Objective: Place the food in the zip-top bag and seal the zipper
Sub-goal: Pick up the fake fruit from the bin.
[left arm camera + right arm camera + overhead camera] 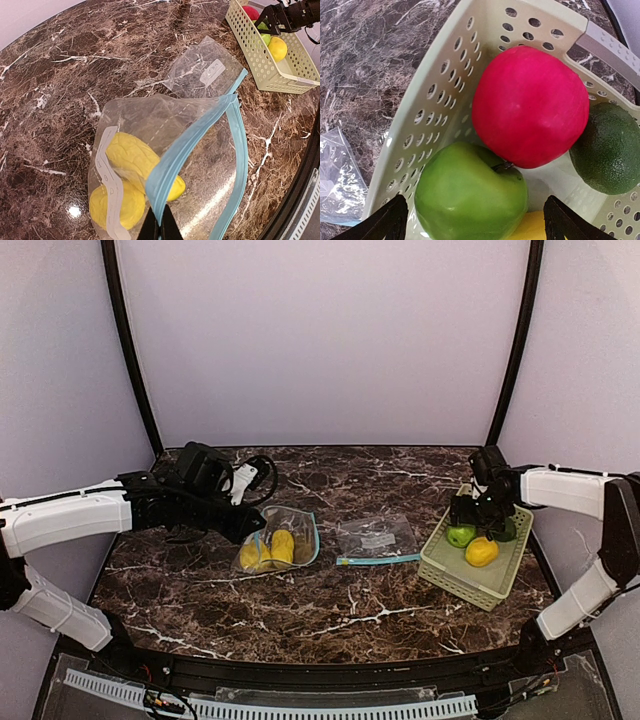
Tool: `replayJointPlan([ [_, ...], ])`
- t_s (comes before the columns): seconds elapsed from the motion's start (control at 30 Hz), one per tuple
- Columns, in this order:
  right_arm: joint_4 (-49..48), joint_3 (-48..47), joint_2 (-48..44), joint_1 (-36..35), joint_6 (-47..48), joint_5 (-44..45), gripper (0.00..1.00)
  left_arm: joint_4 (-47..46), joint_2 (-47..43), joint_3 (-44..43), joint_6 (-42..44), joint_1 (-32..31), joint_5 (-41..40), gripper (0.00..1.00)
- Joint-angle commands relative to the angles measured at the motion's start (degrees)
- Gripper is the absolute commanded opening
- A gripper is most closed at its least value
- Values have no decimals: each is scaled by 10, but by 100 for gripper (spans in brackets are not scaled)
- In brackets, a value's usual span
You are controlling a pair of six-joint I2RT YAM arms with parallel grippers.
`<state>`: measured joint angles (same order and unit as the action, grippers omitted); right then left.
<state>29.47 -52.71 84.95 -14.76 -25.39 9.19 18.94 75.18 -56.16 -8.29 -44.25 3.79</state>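
Note:
A clear zip-top bag [290, 530] with a blue zipper [200, 130] lies at centre left and holds two yellow pieces [132, 155]. My left gripper [160, 227] is shut on one strip of the zipper and holds the mouth open. My right gripper [475, 220] is open, low over the pale green basket [450, 575], with its fingers on either side of the light green ball [470, 195]. The red ball [530, 105], the dark green piece [610, 150] and another yellow piece [481, 551] also lie in the basket.
A second, empty clear bag [377, 538] lies flat between the held bag and the basket. The basket stands near the table's right edge. The left arm's cable loops by the front left corner.

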Motion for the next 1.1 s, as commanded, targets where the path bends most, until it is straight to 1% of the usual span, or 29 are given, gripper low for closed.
replayJointPlan([
  [0.0,-6,0,8,17,-5,15,92,0,-13,6,1,2,1,1],
  [0.2,-8,16,4,34,-3,11,92,0,-12,6,1,2,2,1],
  [0.5,-19,7,20,34,6,-11,92,0,-9,6,0,2,6,1],
  [0.6,-18,4,28,34,6,-10,95,0,-9,6,0,3,5,1],
  [0.7,-19,3,36,34,6,-8,95,0,-10,6,0,2,6,1],
  [1.07,-23,7,34,34,7,-2,82,0,-10,5,0,2,7,1],
])
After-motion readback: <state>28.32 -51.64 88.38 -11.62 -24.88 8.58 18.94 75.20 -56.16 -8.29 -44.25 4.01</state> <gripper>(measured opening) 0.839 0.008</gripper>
